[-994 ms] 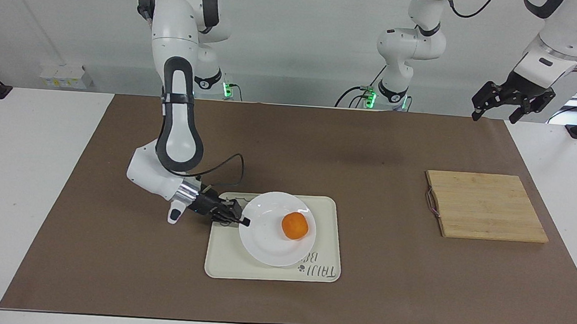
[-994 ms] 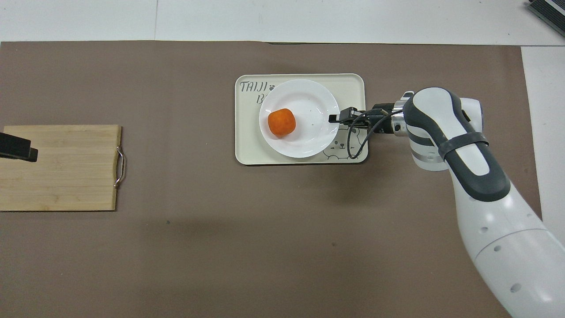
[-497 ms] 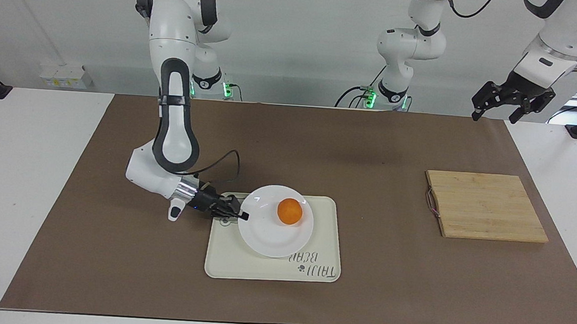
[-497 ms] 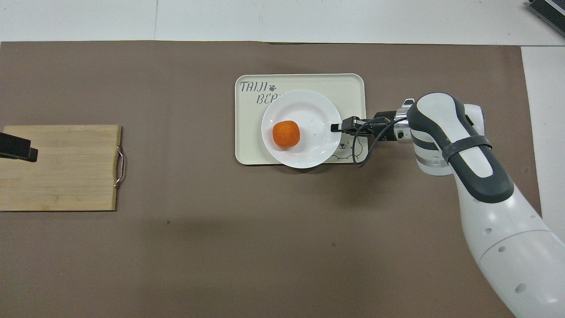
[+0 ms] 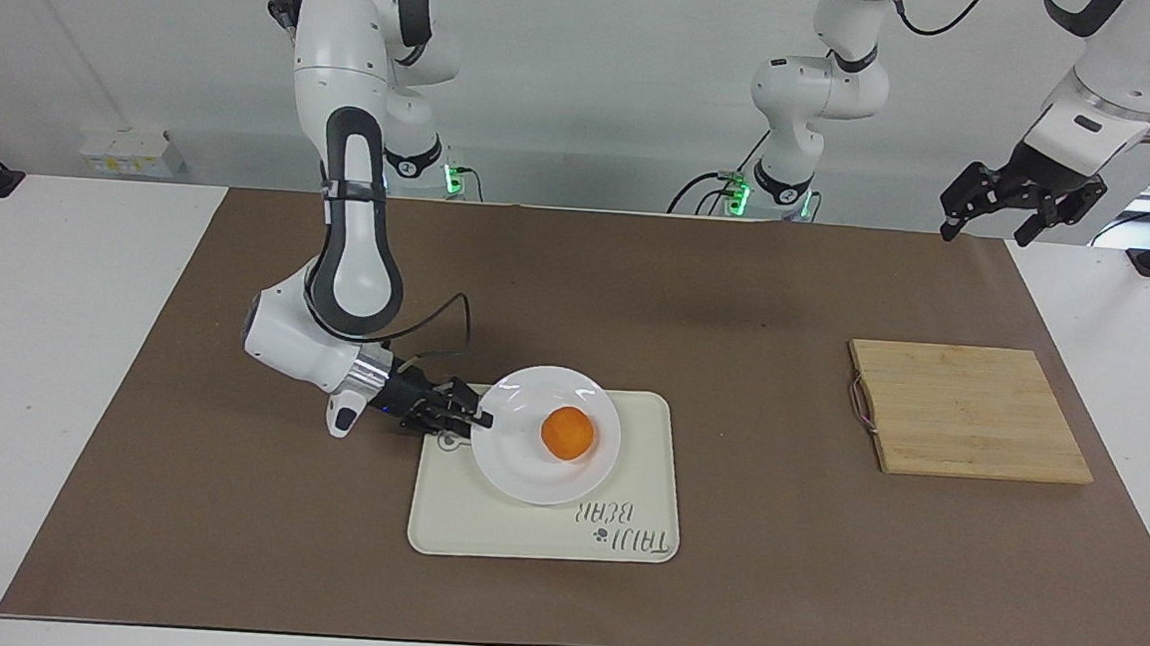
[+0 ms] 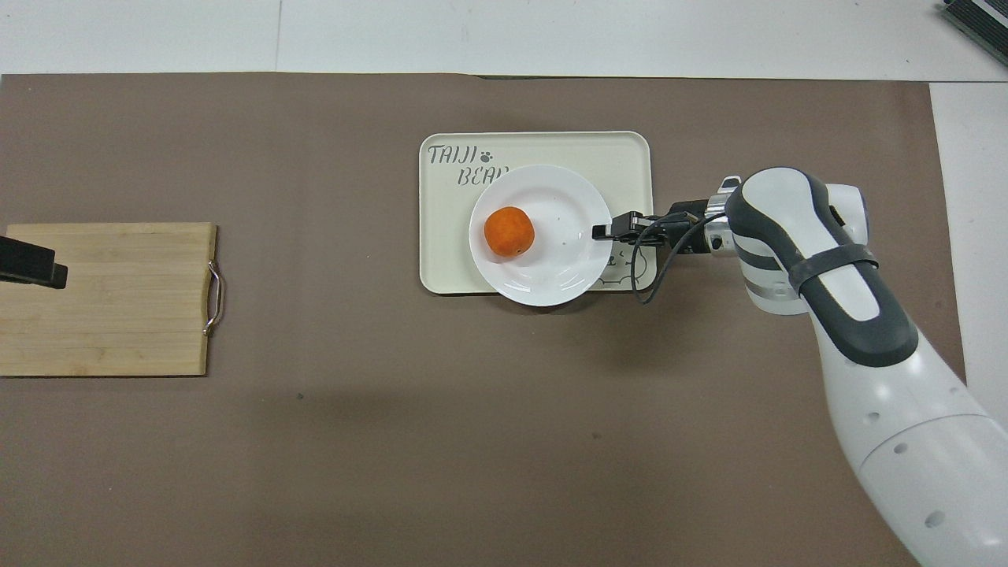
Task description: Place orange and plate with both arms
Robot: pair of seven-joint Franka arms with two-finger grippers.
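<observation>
Plate [image 5: 545, 435] with orange [image 5: 567, 433] gripped at the rim by the right gripper [image 5: 477, 420], over a cream tray [image 5: 542, 536].

Across the facing view: the right arm [image 5: 352, 249] reaches low, its gripper's fingers closed on the plate's edge at the right arm's end; the white plate is tilted, with the orange sitting on it, and overlaps the edge of the tray nearer the robots. The tray, printed with lettering and a bear, lies on the brown mat [image 5: 225, 501]. A bamboo cutting board [image 5: 969, 411] lies well apart from the tray, toward the left arm's end. The left gripper [image 5: 1020, 203] waits raised above the mat's corner near the robots, fingers spread and holding nothing.
</observation>
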